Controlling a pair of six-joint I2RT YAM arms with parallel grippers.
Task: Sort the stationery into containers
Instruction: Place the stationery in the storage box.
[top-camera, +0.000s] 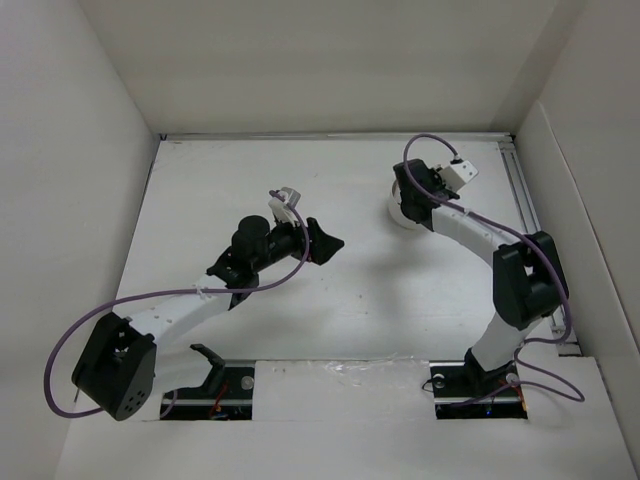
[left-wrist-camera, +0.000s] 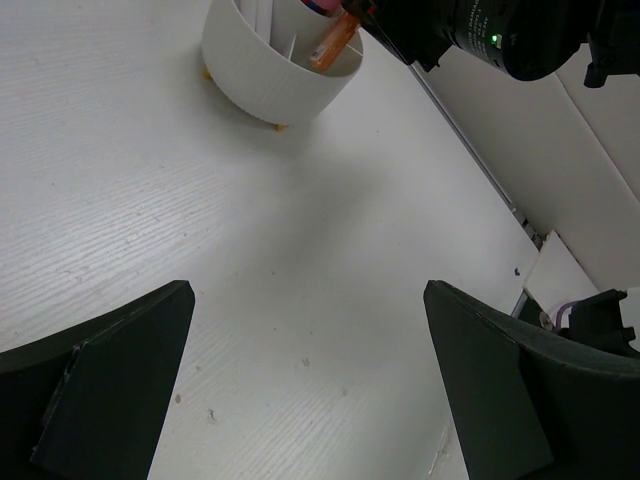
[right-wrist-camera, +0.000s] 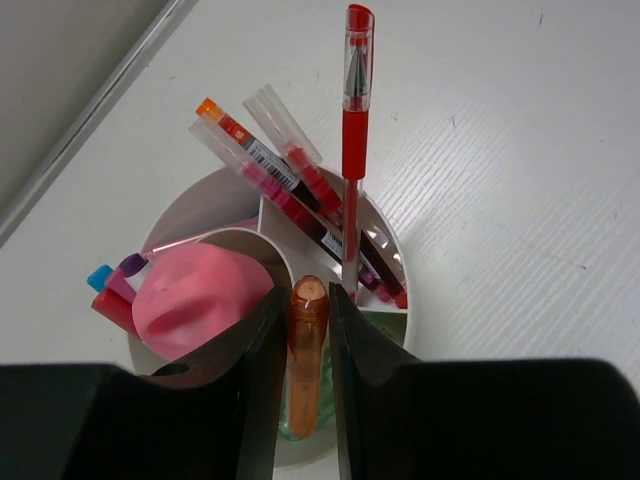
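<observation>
A round white tub (right-wrist-camera: 404, 290) with inner dividers stands at the back right (top-camera: 398, 215). It holds a thin red pen (right-wrist-camera: 352, 150), red markers with clear caps (right-wrist-camera: 285, 170) and a rounded pink piece (right-wrist-camera: 195, 295). My right gripper (right-wrist-camera: 305, 295) hangs straight above the tub (left-wrist-camera: 265, 80), shut on a short orange piece (right-wrist-camera: 306, 350) that points down into a front compartment. The orange piece (left-wrist-camera: 333, 42) also shows in the left wrist view. My left gripper (left-wrist-camera: 308, 290) is wide open over bare table at mid-table (top-camera: 325, 240), holding nothing.
White enclosure walls stand on three sides. A metal rail (top-camera: 520, 190) runs along the table's right edge, near the tub. The right arm's wrist (left-wrist-camera: 480, 30) looms over the tub in the left wrist view.
</observation>
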